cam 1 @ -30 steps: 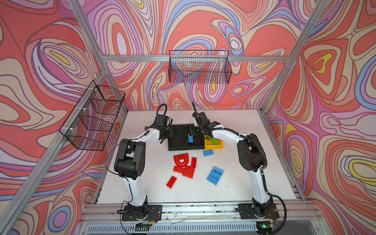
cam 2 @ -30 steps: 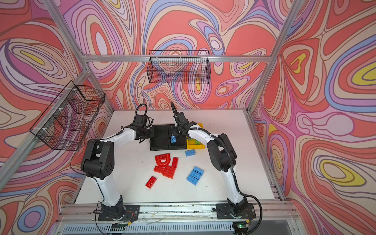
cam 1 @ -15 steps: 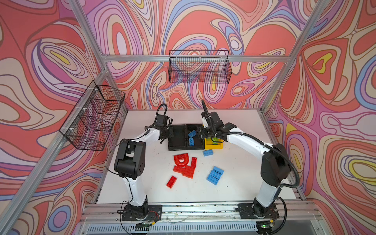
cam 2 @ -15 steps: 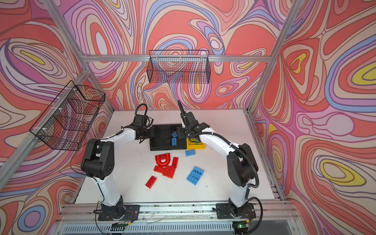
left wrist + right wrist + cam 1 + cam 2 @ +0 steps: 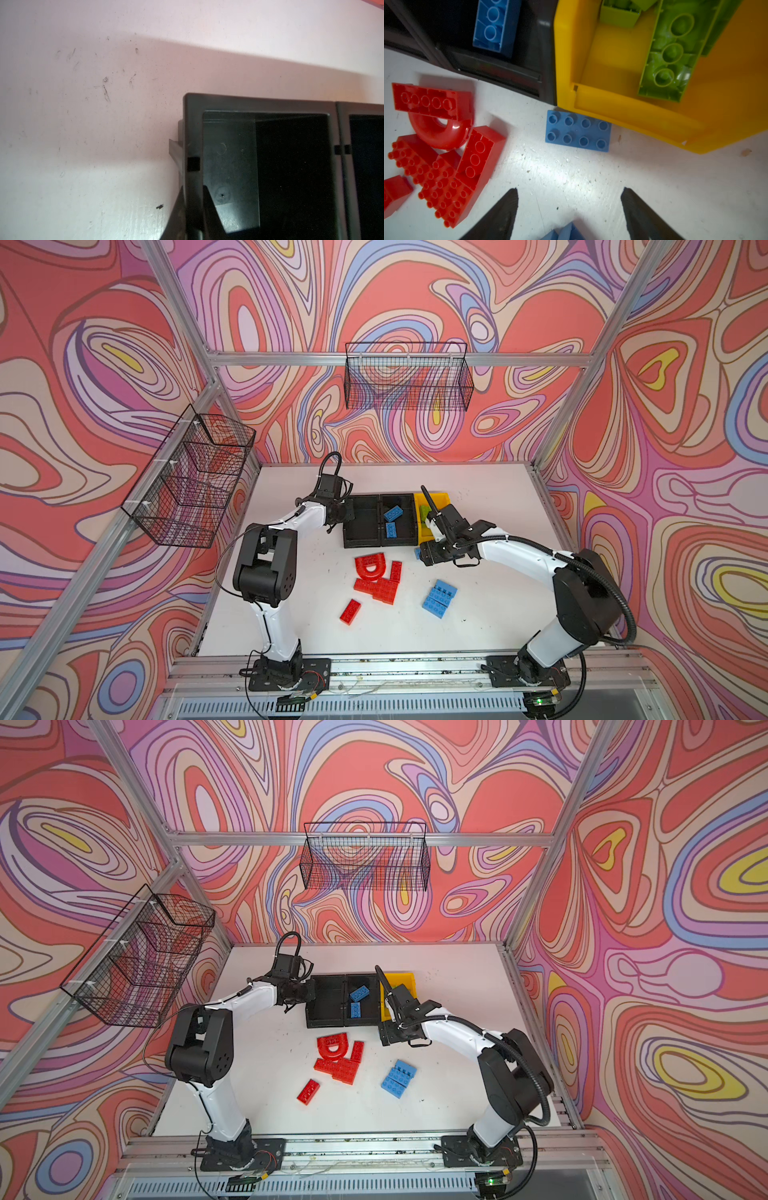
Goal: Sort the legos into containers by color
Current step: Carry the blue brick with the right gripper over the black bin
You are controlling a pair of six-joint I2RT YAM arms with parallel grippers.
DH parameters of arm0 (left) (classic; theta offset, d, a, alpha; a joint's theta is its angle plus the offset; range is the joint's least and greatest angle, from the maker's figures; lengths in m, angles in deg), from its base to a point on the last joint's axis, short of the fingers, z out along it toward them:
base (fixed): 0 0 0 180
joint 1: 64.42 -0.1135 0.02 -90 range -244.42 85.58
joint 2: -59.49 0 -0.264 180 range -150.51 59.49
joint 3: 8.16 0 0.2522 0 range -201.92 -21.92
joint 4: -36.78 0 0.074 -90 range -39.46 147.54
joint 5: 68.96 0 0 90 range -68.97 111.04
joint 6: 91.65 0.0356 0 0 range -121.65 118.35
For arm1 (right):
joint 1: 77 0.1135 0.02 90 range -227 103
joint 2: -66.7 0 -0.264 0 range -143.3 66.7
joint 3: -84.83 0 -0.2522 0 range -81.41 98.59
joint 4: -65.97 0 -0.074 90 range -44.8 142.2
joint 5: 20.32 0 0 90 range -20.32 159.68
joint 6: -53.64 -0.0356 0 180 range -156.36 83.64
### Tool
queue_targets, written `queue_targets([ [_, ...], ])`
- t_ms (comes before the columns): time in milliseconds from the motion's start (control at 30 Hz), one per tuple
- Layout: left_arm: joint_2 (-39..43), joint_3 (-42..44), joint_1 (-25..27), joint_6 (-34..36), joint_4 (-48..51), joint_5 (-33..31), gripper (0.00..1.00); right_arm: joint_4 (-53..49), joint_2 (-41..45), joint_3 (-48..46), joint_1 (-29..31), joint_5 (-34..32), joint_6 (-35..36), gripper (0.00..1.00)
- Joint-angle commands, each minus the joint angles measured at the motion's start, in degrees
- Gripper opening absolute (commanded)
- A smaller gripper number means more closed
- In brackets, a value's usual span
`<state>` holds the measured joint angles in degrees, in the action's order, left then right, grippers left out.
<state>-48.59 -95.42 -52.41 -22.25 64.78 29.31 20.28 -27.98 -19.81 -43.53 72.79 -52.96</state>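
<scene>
The three joined containers stand at the back in both top views. The left black bin holds nothing. The middle black bin holds two blue legos. The yellow bin holds lime green legos. My left gripper is shut on the left black bin's end wall. My right gripper hangs open and empty over the table, near a blue brick that touches the yellow bin's front wall. Red legos with the arch lie in front.
A single red brick lies nearer the front edge. A clump of blue bricks sits on the right of the red pile. Two black wire baskets hang on the walls. The table's front rail carries both arm bases.
My right arm has drawn back from over the middle black bin to the table in front of the yellow bin, and its jaws have opened wider. The left arm has not moved.
</scene>
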Motion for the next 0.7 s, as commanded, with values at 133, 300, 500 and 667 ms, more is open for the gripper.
queue_targets([
  [133,2.05,0.10,0.05,0.74,-0.99,1.62,0.00,4.15,-8.02,3.18,0.36,-4.59,-1.10,0.85],
  [300,2.33,0.54,0.03,0.57,-1.12,1.59,0.00,5.20,-11.42,5.40,0.41,-4.61,-0.20,0.85],
  [500,2.24,0.54,0.08,0.47,-1.23,1.87,0.00,6.76,-13.62,6.08,0.80,-3.99,-0.23,0.84],
  [667,2.40,0.81,0.05,0.61,-1.23,1.55,0.00,6.60,-13.58,5.30,0.89,-4.24,-1.05,0.75],
])
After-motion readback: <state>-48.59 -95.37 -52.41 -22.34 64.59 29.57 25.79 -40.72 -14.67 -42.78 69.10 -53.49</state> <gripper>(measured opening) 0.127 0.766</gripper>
